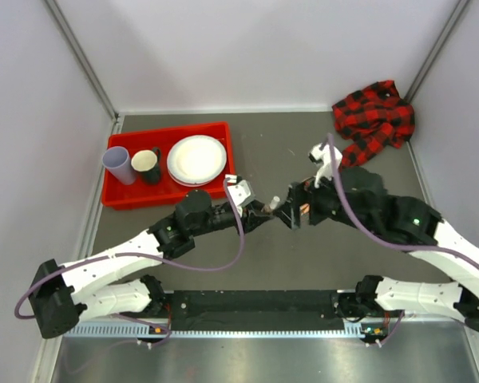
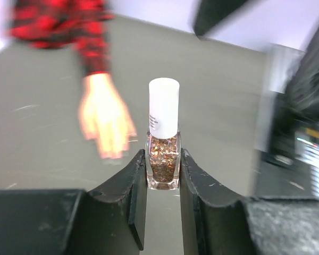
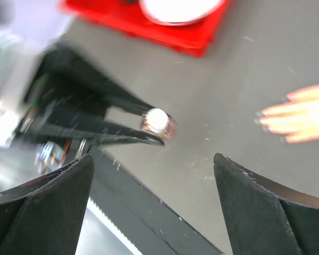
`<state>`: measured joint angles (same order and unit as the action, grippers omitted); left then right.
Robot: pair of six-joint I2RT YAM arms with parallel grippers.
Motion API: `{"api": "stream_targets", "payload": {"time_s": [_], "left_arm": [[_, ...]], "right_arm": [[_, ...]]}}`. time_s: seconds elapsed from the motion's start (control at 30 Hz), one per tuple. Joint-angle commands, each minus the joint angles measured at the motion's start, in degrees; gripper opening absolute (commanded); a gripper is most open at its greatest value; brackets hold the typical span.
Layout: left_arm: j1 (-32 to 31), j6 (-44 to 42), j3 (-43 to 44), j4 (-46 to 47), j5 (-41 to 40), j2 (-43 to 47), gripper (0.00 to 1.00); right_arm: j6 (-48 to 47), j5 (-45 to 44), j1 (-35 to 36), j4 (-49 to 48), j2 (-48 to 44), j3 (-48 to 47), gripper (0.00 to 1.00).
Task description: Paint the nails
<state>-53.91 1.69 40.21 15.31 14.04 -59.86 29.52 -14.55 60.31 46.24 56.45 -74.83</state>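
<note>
My left gripper [image 2: 162, 158] is shut on a small clear polish bottle [image 2: 162, 159] with copper glitter polish and a white cap, held upright above the table. In the top view the left gripper [image 1: 269, 210] and the bottle [image 1: 275, 203] are at the table's middle. My right gripper [image 1: 292, 215] faces it, open and empty; its wrist view shows the bottle [image 3: 158, 122] just beyond the wide-apart jaws of the right gripper [image 3: 153, 159]. The peach mannequin hand [image 2: 103, 125] lies behind the bottle, blurred, so its nails cannot be made out. It also shows in the right wrist view [image 3: 300, 114]. Its plaid sleeve [image 1: 375, 116] lies at the back right.
A red tray [image 1: 120, 197] at the back left holds a white plate [image 1: 196, 159], a lavender cup [image 1: 118, 163] and a dark cup [image 1: 146, 165]. Grey walls close in the table's left, back and right sides.
</note>
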Motion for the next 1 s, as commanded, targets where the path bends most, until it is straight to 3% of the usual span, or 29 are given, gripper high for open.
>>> {"api": "stream_targets", "payload": {"time_s": [0.0, 0.07, 0.17, 0.37, 0.6, 0.8, 0.97], "left_arm": [[0.03, 5.57, 3.39, -4.07, 22.49, 1.67, 0.0], [0.03, 8.49, 2.52, -0.21, 27.42, 1.85, 0.0], [0.03, 13.41, 1.98, 4.37, 35.07, 1.41, 0.0], [0.03, 14.22, 3.74, 1.23, 41.15, 1.49, 0.0], [0.03, 11.49, 4.97, -2.92, 42.47, 1.76, 0.0], [0.03, 12.46, 4.09, -1.25, 43.35, 1.06, 0.0], [0.12, 11.93, 4.35, -1.69, 42.48, 1.15, 0.0]], "right_arm": [[-16.76, 22.32, -1.77, -1.76, -3.01, -1.38, 0.88], [-19.14, 34.9, -1.78, -2.55, -2.31, 0.38, 0.79], [-19.67, 40.55, -1.95, -5.1, -1.87, 3.11, 0.68], [-21.17, 43.99, -1.96, -3.52, -0.19, 3.11, 0.57], [-21.52, 45.04, -2.04, -2.56, -1.78, 3.64, 0.52], [-23.01, 43.11, -2.04, 1.31, -1.51, 2.41, 0.39], [-22.75, 42.41, -2.04, 1.66, -1.69, 2.14, 0.21]]}}
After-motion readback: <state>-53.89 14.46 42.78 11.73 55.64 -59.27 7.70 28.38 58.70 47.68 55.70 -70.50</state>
